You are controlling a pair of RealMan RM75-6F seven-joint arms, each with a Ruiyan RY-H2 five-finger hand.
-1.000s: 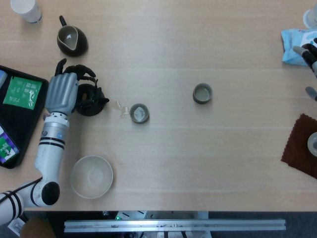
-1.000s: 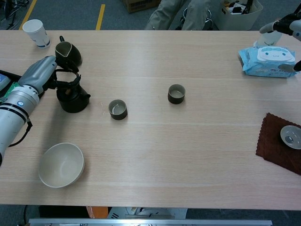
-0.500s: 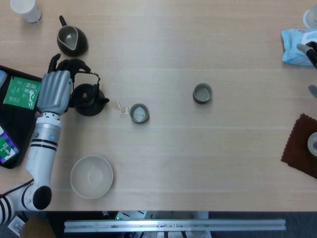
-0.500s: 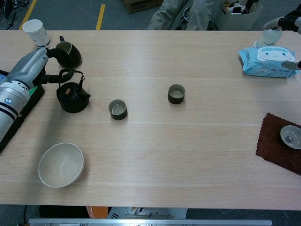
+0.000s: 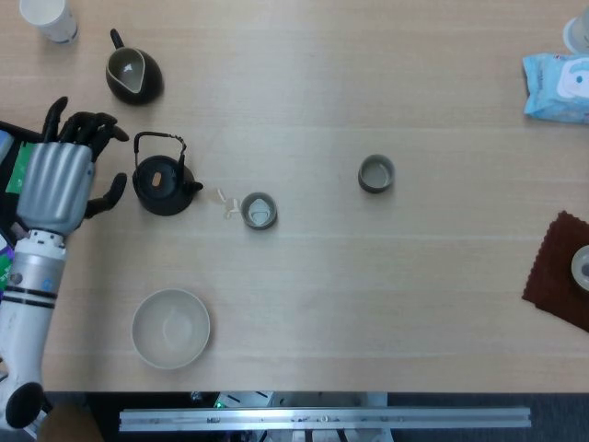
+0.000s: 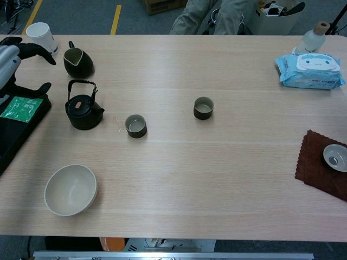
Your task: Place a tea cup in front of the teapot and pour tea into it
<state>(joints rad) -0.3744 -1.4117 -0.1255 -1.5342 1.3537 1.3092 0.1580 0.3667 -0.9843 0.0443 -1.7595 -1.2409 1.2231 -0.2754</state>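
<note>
Nearest the front edge of the wooden table (image 5: 386,304), on the left, sits a pale empty bowl (image 5: 170,329), open side up. At the right edge a dark brown cloth (image 6: 321,169) lies flat with a small silvery dish (image 6: 335,157) resting on it.

Further in, the left hand (image 5: 57,180) hovers at the left side of the table, over the inner edge of a black tray (image 6: 16,127) that carries a green packet (image 6: 20,106). Its fingers (image 5: 81,127) are spread apart and hold nothing; the thumb juts toward the teapot without touching it. The right hand shows in neither view.

The black teapot (image 5: 164,181) stands upright just right of that hand, its hoop handle raised and its spout pointing right. Just beyond the spout, near but apart from it, stands a dark tea cup (image 5: 259,211), upright, its inside pale; whether it holds tea cannot be told. A small spill of liquid lies on the table between pot and cup. A second tea cup (image 5: 375,173) stands well to the right, near the table's middle.

Further back on the left is a dark pouring pitcher (image 5: 132,74) with a handle, and beyond it a white paper cup (image 6: 42,37) in the far left corner. In the far right corner lies a blue pack of wet wipes (image 6: 309,70), with a small bottle (image 6: 314,38) behind it.
</note>
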